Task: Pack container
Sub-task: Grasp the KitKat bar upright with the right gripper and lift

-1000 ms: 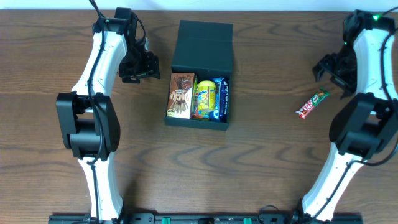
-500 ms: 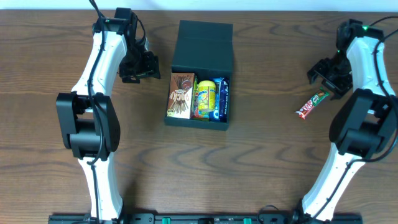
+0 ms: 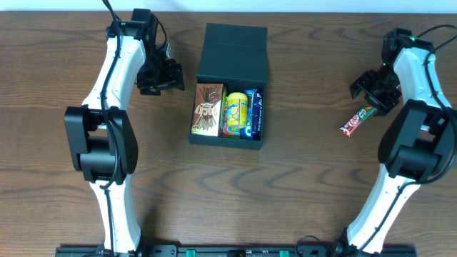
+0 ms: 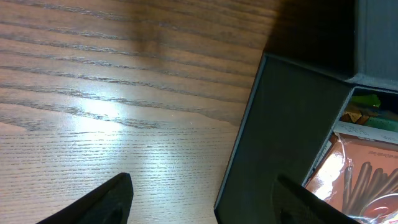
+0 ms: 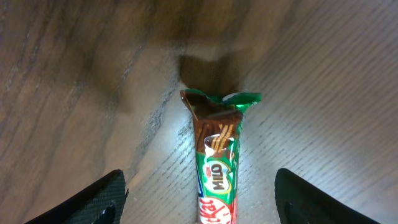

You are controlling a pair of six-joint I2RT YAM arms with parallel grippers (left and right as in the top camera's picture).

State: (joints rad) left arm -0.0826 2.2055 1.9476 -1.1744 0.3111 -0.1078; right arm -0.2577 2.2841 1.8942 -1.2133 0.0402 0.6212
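The wooden counter [image 3: 300, 178] carried the container [image 3: 233, 53] at its middle-rear, with the lid folded back flat, presumably so the cavity stayed reachable from above. Three packets already lay side by side inside: brown biscuit sticks [image 3: 208, 110], a yellow pack [image 3: 235, 113] and a blue one [image 3: 255, 113]. The left pincer [image 3: 158, 77] hung released and empty just beside the box's left wall, probably parked clear of the opening. Well apart to the right, the right pincer [image 3: 373, 90] hovered with its jaws spread, straddling the upper end of the one loose chocolate bar [image 3: 358, 119]. It looked lined up for a pinch across the bar's width.
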